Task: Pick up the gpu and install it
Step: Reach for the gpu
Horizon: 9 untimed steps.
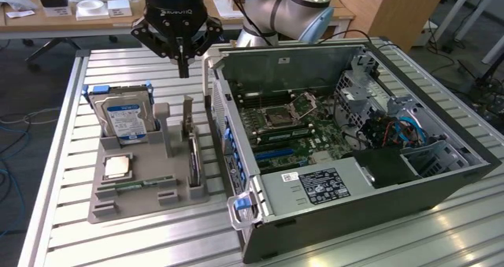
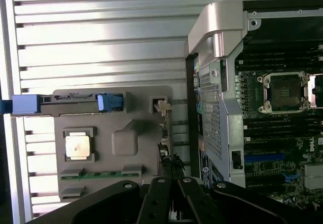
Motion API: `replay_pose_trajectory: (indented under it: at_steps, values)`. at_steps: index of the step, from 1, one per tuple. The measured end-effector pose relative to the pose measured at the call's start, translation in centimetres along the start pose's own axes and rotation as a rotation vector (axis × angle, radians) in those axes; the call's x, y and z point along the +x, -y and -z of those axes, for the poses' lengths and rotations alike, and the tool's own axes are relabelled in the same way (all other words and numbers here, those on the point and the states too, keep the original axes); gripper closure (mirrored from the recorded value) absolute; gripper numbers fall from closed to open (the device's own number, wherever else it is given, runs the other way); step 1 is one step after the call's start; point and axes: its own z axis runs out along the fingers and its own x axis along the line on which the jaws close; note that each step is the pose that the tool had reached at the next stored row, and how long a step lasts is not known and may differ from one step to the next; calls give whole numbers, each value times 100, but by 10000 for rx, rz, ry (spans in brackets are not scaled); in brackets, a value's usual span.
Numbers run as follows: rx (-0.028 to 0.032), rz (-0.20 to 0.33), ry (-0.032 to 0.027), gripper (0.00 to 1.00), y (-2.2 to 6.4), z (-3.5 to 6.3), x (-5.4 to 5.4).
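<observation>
**Jaws closed and empty above the parts tray**

Jaws were pressed together with nothing between them. The gripper [image 1: 183,72] hung fingers-down over the far end of the grey tray [image 1: 150,205], clear of everything on it. The gpu [image 1: 193,160] had not been picked up. It stood on edge in a slot along the tray's side toward the exterior view's right, just beside the open computer case [image 1: 378,205].

In the wrist view the gripper [image 2: 174,176] showed as dark fingers meeting in line with the gpu [image 2: 162,133], which appeared edge-on as a thin strip at the tray's border.

A hard drive [image 1: 124,118] with a blue-and-white label stood upright at the tray's far end, toward the exterior view's left. Nearer lay a CPU [image 1: 118,166] in a square pocket, and nearer still a RAM stick [image 1: 136,184] standing on its long edge.

Inside the case, the motherboard [image 1: 291,125] faced up with its CPU socket [image 1: 303,106] open. Tray and case both rested on a ribbed metal table [image 1: 141,237].
</observation>
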Motion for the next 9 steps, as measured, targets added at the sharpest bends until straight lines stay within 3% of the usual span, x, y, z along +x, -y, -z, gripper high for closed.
replay_pose_trajectory:
  at_steps: [9]
  values:
    - [1,0,-1,86,0,0,4]
